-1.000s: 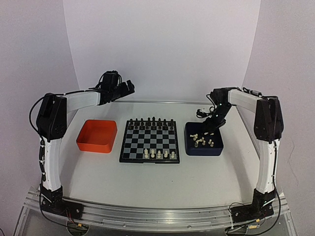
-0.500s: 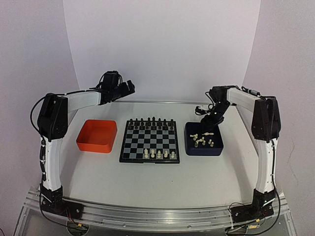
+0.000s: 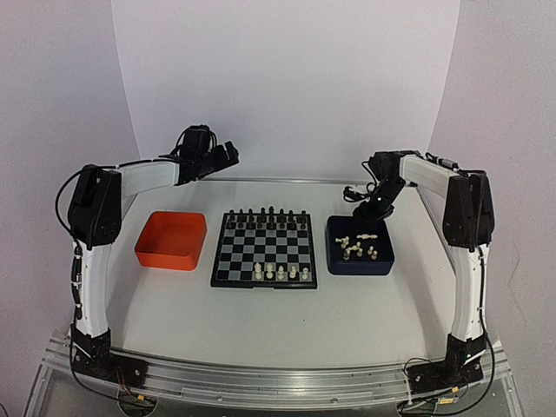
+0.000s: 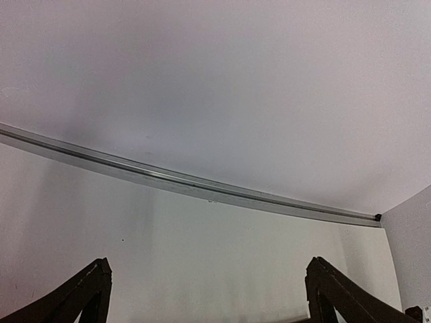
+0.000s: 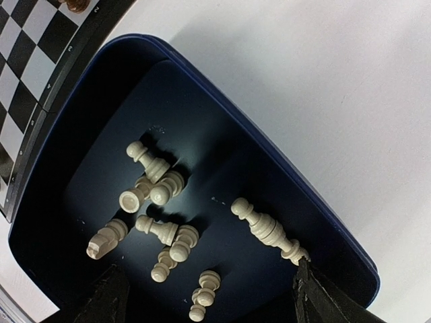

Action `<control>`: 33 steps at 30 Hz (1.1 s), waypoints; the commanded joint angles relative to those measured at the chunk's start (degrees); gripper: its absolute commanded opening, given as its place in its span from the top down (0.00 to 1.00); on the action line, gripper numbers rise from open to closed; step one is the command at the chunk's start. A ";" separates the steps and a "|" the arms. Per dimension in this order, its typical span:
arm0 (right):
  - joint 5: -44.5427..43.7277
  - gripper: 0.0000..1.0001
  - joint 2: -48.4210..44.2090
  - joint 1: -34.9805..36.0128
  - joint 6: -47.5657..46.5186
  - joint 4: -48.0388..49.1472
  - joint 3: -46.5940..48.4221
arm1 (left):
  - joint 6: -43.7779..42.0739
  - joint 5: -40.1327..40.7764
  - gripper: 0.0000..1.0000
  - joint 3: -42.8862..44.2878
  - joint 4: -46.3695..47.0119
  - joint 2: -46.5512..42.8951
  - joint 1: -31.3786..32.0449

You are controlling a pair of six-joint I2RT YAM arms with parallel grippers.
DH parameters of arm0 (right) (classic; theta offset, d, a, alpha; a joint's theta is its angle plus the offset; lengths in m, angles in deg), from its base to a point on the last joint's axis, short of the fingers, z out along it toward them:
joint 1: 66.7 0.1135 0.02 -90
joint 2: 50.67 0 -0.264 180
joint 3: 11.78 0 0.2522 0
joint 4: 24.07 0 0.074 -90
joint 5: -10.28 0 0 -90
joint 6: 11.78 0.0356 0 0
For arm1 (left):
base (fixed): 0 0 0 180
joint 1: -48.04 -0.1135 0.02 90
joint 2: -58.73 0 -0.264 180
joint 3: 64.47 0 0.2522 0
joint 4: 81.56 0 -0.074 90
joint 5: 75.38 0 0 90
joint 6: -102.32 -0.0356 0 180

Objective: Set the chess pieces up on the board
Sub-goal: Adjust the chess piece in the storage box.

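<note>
**White side barely begun, right arm poised over the supply tray**

The board [image 3: 261,248] lies at the middle of the tabletop [image 3: 261,321], between an orange tray [image 3: 171,252] on the left and a dark blue tray [image 5: 222,168] on the right. Five cream chess pieces [image 3: 281,273] stand side by side in its near row, toward the centre and right. Two rows of black chessmen [image 3: 265,212] run along its far edge. The rest of the squares look bare, so most of the white set is left to place. Which kinds stand there is too small to tell.

About ten more white pieces lie in the dark blue tray, most of them toppled and bunched near its middle; two pieces lie end to end, apart toward the right-hand side. By my judgement the job is well under half done.

The right pincer [image 3: 368,228] hangs over the far part of that tray, tilted downward. Its fingers [image 5: 111,299] are spread wide to either side of the heap; nothing is grasped and nothing is touched.

The left pincer [image 3: 221,155] is lifted high at the back left, well apart from the board and both trays. Its fingers [image 4: 84,296] are fully parted and empty, and they face the back wall [image 4: 215,81].
</note>
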 commanded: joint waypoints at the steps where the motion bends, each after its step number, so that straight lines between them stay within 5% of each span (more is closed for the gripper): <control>1: 0.08 0.19 -2.04 0.55 1.00 -0.98 -1.84 | 0.82 1.48 0.00 0.38 2.40 0.16 -0.39; 10: -0.13 0.19 -6.43 1.17 3.11 -2.01 -7.70 | -0.73 2.58 0.00 2.80 1.70 1.63 -0.81; 33: 1.60 0.36 2.04 3.15 -7.02 -0.53 0.65 | -2.26 0.71 0.00 5.69 -2.82 1.55 -1.40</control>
